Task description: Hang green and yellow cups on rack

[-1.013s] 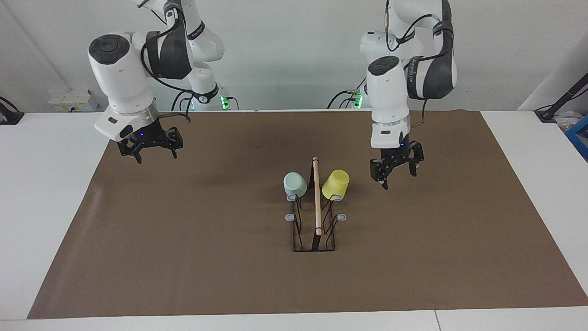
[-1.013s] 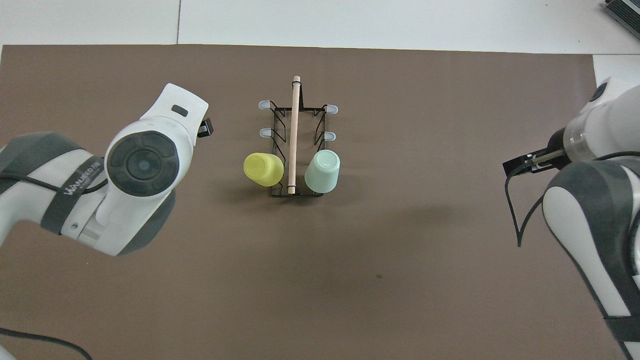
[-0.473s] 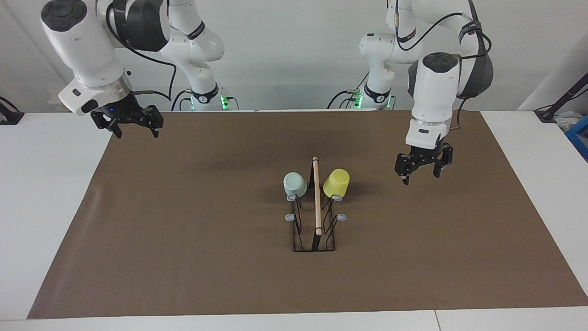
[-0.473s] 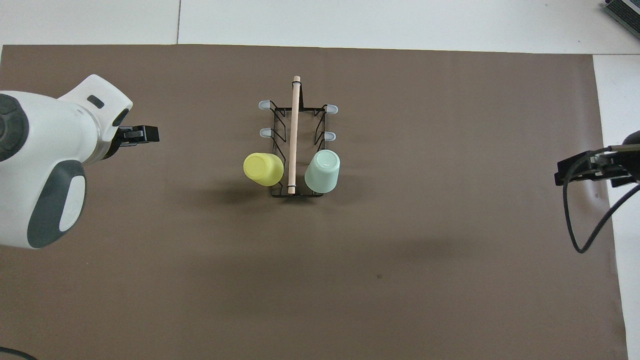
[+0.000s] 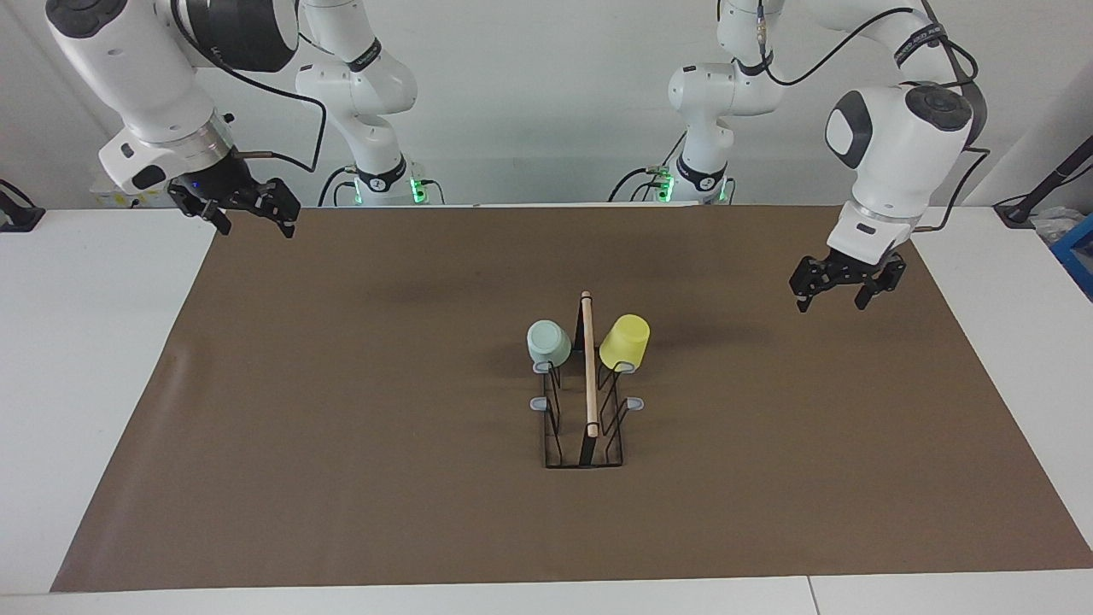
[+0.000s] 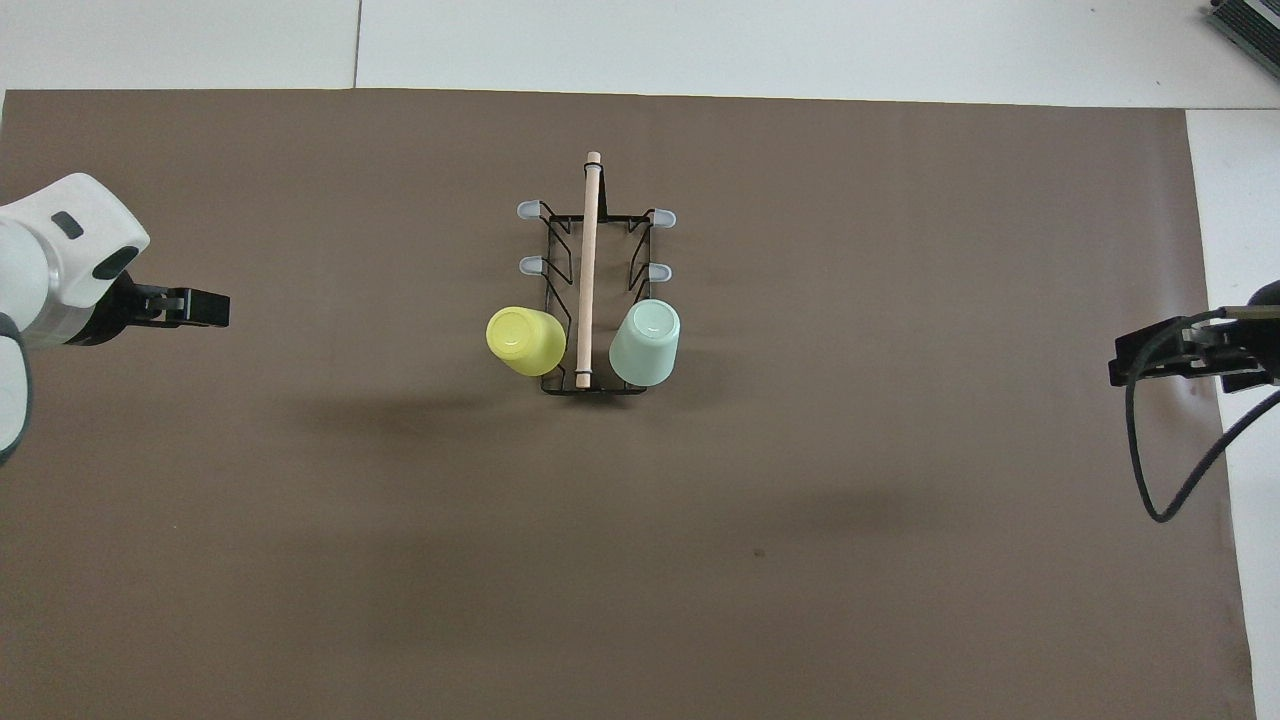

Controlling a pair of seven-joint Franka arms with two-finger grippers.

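Cups, two (green cup point(image 5: 548, 342), yellow cup point(image 5: 624, 341)), hang on one rack point(image 5: 586, 427); both hands spread, empty.

Honestly can't read much here. There's some lettering on the black bands around the arms' joints point(image 5: 365, 56), but it's too small to make out.

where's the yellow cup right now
The yellow cup hangs upside down on the rack, on the prong nearest the robots on the left arm's side, with the green cup across the wooden rod.
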